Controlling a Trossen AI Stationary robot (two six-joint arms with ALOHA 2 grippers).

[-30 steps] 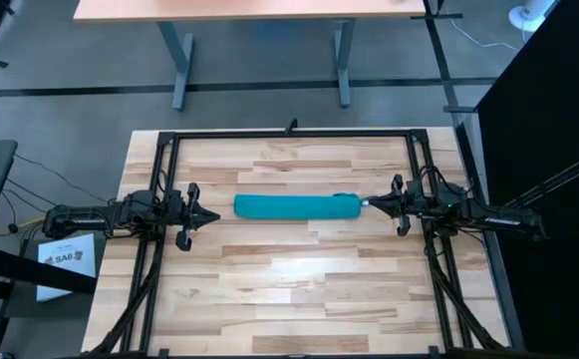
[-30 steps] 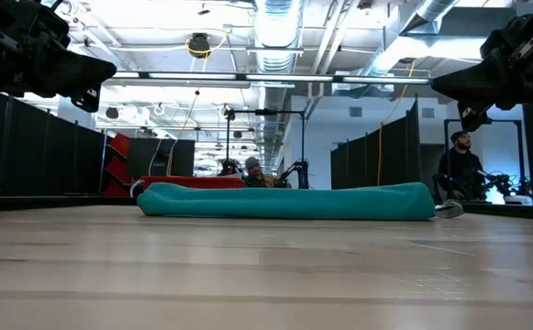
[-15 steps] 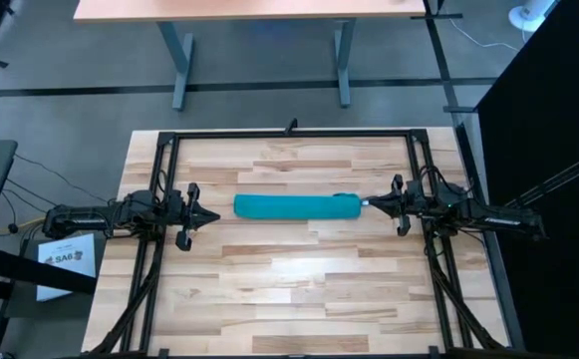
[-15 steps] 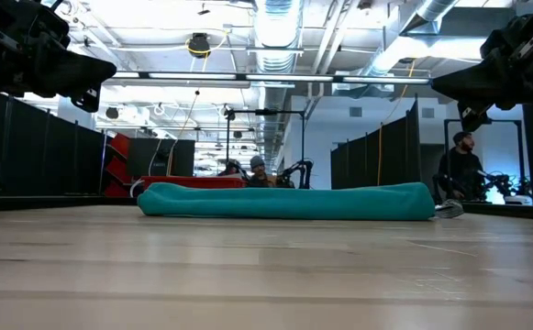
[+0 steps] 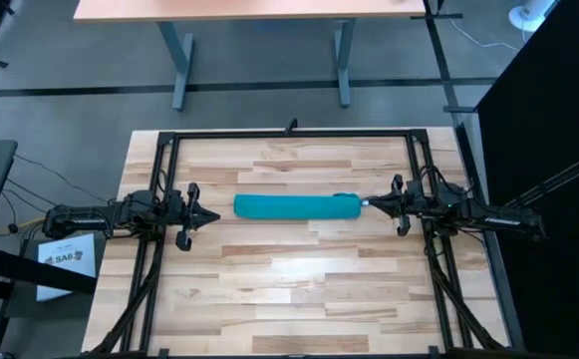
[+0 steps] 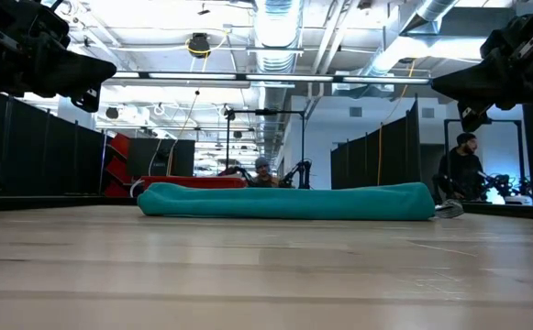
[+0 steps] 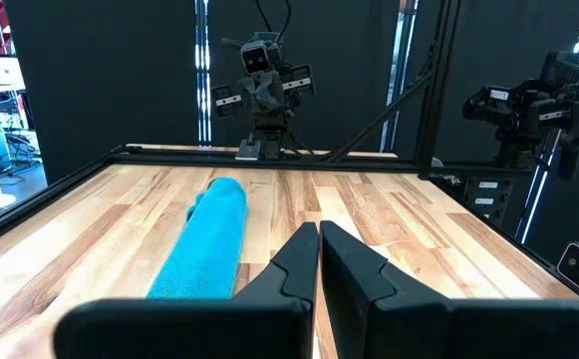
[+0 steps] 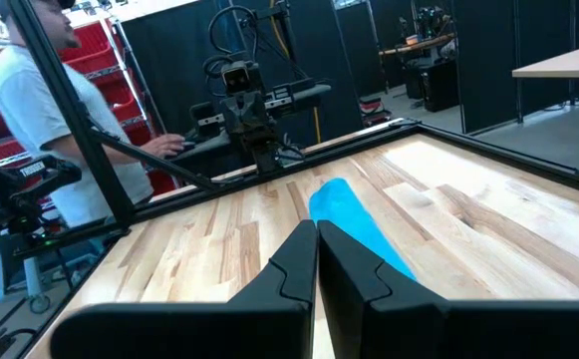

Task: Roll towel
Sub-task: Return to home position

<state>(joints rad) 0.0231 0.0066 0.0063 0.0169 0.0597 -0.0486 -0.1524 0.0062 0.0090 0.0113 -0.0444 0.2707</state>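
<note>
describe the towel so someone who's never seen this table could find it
Start at the pale wooden table inside the black frame. Near its middle, between the left gripper and right gripper, lies the towel: a long teal roll, the only soft, coloured thing there.

1. The towel (image 5: 296, 207) is laid as a roll on the table (image 5: 299, 299), near its middle, with its length running from left to right.
2. The left gripper (image 5: 215, 216) is found just beside the towel's left end, apart from it and above the table.
3. The right gripper (image 5: 367, 202) is found just beside the towel's right end, also above the table.
4. A second table (image 5: 259, 10) is seen behind the far edge, well apart.
5. A person (image 6: 459, 165) is seen in the room behind the table.
</note>
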